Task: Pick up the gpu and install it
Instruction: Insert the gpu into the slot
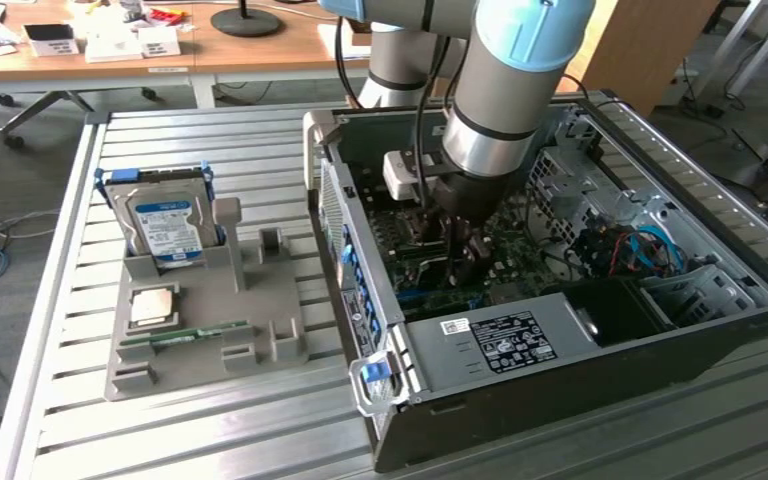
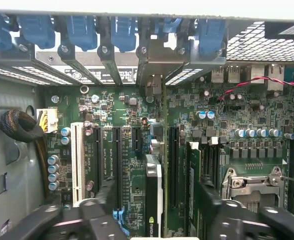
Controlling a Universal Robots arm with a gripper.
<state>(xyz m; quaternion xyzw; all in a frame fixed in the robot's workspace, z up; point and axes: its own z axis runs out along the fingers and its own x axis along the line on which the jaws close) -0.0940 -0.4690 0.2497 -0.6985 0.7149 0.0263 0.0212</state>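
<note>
Release is the step in hand, judging by how things stand. In the exterior view, the slatted aluminium desk (image 1: pixel 197 420) carries a grey plastic parts holder (image 1: pixel 211 330) on the exterior view's left. To its right lies the open black computer tower case (image 1: pixel 598 370). The arm reaches down into the case, and the black gripper (image 1: pixel 464 255) is low over the green motherboard (image 1: pixel 518 270).

In the wrist view the gripper (image 2: pixel 154 207) has its jaws apart, one black finger on each side of the gpu (image 2: pixel 153 185) and neither visibly touching it. The gpu is a flat green circuit card with a black cooler block. It is seen edge-on, standing upright on the board between two empty long black expansion slots (image 2: pixel 116 165). Its far end runs toward the case's rear wall, under the row of blue plastic slot clips (image 2: pixel 122 30).

To do this step well, the jaws should stay centred so that neither finger drags the cooler face or the bare back of the card, since a sideways rub could rock it in its slot. The card looks straight and parallel to the neighbouring slots, which suggests it is seated. Whether its bottom edge is fully home cannot be told, as the fingers hide it. Any pull-away should go straight along the card's plane, clear of the small capacitors nearby.
</note>
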